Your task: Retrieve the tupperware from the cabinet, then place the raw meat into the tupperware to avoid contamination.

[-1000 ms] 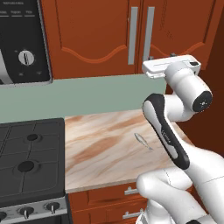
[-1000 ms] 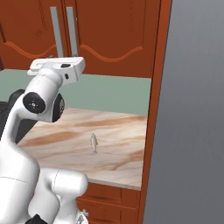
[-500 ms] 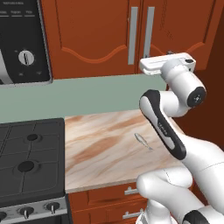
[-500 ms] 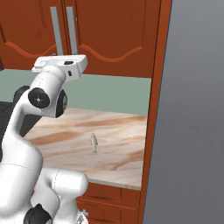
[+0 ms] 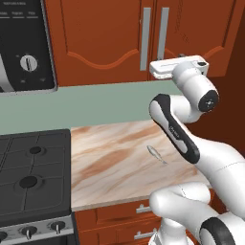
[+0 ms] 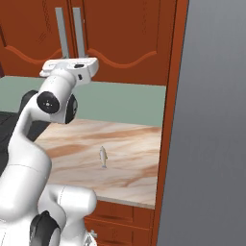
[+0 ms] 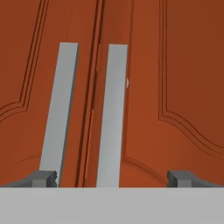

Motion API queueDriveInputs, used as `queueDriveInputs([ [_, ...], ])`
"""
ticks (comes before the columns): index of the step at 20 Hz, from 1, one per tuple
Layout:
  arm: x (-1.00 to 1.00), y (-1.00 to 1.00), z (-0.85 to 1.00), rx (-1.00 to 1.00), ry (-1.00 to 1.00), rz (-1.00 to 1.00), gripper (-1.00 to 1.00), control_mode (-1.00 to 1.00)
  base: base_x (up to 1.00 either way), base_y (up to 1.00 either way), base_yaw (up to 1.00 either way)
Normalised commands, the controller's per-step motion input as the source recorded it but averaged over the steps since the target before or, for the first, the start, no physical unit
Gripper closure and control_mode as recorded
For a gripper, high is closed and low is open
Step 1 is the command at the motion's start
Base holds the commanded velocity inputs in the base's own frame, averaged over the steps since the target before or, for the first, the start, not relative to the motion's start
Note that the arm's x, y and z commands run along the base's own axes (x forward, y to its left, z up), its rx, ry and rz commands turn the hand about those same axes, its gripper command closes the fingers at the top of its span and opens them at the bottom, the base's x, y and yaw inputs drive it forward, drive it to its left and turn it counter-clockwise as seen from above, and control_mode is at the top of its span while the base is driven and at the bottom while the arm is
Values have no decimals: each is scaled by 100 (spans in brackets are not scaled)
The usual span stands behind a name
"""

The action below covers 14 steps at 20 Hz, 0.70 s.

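Your gripper (image 7: 112, 177) stands spread wide and empty, raised level with the cabinet (image 5: 100, 33) and aimed squarely at the right one of its two vertical bar handles (image 7: 113, 114), which shows between the fingertips (image 7: 43, 177). That pose suits taking a handle, since both doors are shut and the tupperware, presumably on the shelf behind them, is hidden. Lower down, the raw meat (image 5: 155, 153) lies alone on the marble counter (image 5: 105, 162), well apart from the stove (image 5: 28, 177), waiting for its box.
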Motion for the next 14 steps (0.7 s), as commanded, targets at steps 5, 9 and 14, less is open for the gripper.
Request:
queueDriveInputs([
  [5, 26, 0, 0, 0, 0, 0, -100, -100, 0, 0, 0],
  [9, 23, 0, 0, 0, 0, -1, -100, -100, 0, 0, 0],
  [14, 23, 0, 0, 0, 0, -1, -100, -100, 0, 0, 0],
])
